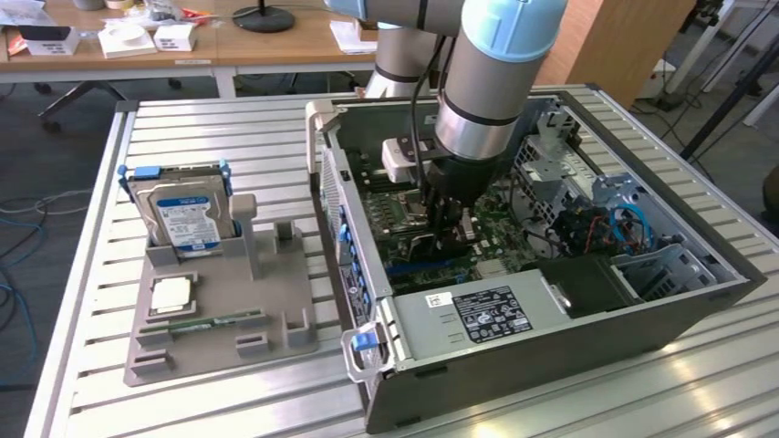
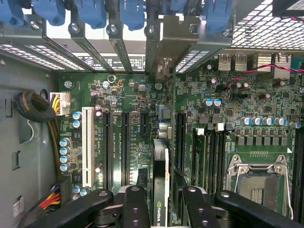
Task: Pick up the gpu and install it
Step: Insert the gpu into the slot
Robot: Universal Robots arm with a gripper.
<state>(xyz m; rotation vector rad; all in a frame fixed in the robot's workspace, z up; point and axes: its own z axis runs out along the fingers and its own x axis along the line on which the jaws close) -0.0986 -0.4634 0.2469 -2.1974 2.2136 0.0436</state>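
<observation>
1. The gpu point(image 2: 160, 183) stands on edge over the motherboard point(image 2: 123, 99), along a long slot beside the black slots point(image 2: 126, 142); the gripper point(image 2: 159, 202) has a finger on each side of it, jaws partly spread, and I cannot tell whether the pads touch the card
2. Risk, as I judge it: if the card is not fully seated, letting go could leave it tilted in the slot; the cause would be its edge connector sitting off the slot line
3. Another risk: the bracket end, nearest the rear grilles point(image 2: 28, 50), may catch a metal slot divider and hold one end high
4. The fingers could scrape nearby capacitors point(image 2: 65, 154) on the motherboard
5. Materials: the motherboard is matt green with fine traces; the slots are long ribbed plastic, one white point(image 2: 87, 145); the case point(image 1: 585, 315) is dark sheet metal; the card is thin, flat, black-faced
</observation>
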